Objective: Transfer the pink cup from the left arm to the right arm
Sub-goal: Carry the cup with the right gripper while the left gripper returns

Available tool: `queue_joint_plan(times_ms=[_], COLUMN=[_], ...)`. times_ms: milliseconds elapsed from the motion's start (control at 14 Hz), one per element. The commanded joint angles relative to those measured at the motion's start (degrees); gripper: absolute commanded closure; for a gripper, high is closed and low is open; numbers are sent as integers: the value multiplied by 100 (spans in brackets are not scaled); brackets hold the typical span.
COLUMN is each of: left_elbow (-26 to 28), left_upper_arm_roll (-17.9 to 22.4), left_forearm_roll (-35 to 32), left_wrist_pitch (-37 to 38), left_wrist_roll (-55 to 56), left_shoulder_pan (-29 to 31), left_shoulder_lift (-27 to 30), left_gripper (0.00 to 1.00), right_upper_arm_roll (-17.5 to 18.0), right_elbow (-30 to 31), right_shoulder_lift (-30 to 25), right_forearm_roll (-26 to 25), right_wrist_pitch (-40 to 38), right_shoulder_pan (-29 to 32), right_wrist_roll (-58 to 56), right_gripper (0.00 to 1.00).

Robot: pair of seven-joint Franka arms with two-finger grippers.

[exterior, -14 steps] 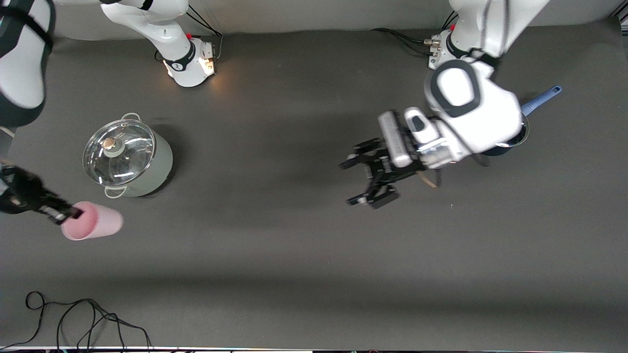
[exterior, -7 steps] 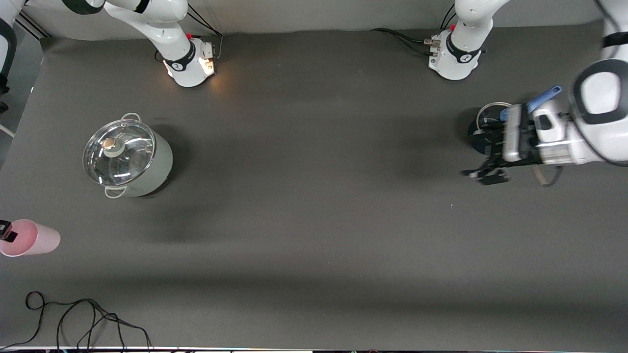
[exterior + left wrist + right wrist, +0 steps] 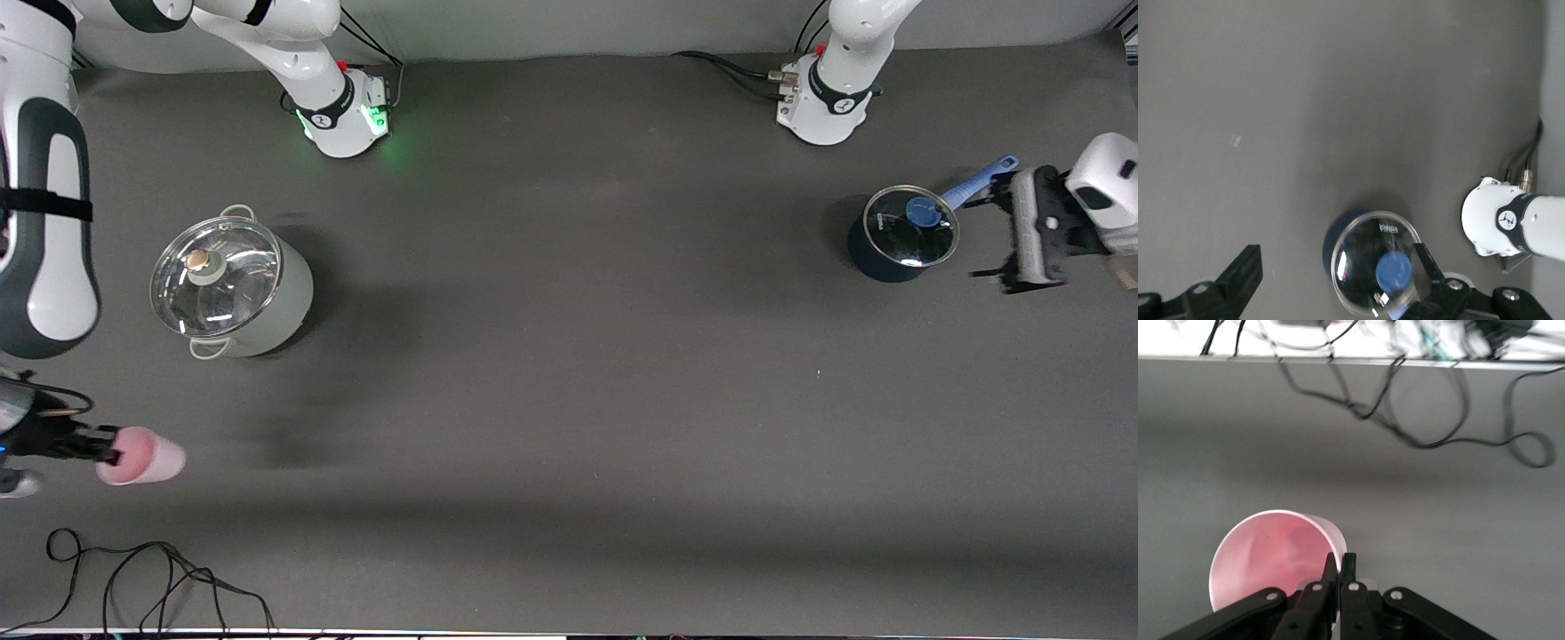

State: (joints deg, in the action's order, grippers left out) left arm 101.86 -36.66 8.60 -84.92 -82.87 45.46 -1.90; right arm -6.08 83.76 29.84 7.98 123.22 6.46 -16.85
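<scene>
The pink cup (image 3: 142, 456) is pale pink and tapered. It lies tipped on its side in the air over the right arm's end of the table. My right gripper (image 3: 110, 455) is shut on its rim, one finger inside the mouth and one outside. The right wrist view shows the cup (image 3: 1268, 553) with its open mouth up and my right gripper (image 3: 1340, 561) pinching the rim. My left gripper (image 3: 991, 236) is open and empty, in the air beside the dark blue saucepan (image 3: 900, 240). In the left wrist view the left gripper (image 3: 1336, 263) is spread wide over the saucepan (image 3: 1371, 263).
A steel pot with a glass lid (image 3: 231, 289) stands toward the right arm's end. A loose black cable (image 3: 133, 578) lies at the table edge nearest the front camera and shows in the right wrist view (image 3: 1405, 407). The saucepan's blue handle (image 3: 978, 180) points toward the left gripper.
My left gripper has swung from mid-table to the left arm's end, past the saucepan. My right gripper has lowered the pink cup and carried it toward the table's edge nearest the front camera.
</scene>
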Motion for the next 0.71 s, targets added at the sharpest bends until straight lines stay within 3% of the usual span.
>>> queue_joint_plan(times_ms=[0, 143, 429, 643], left_elbow=[-455, -613, -860, -1001], left_upper_arm_roll=[107, 107, 10, -51], left_forearm_roll=[-384, -569, -666, -771], left_wrist_pitch=[125, -59, -182, -297], left_wrist_roll=[1427, 2490, 6099, 8019], left_shoulder_pan=[-29, -37, -134, -336], left_shoulder_lift=[14, 5, -21, -117], left_gripper=[0, 0, 0, 0], right_upper_arm_roll=[-7, -7, -7, -7], right_elbow=[229, 185, 203, 194], right_shoulder_lift=[91, 311, 794, 1084], right_forearm_roll=[503, 503, 433, 337], right_wrist_pitch=[97, 228, 773, 1054], right_shoulder_pan=[144, 127, 83, 57], right_wrist_roll=[-870, -951, -960, -960], right_gripper=[100, 100, 100, 100])
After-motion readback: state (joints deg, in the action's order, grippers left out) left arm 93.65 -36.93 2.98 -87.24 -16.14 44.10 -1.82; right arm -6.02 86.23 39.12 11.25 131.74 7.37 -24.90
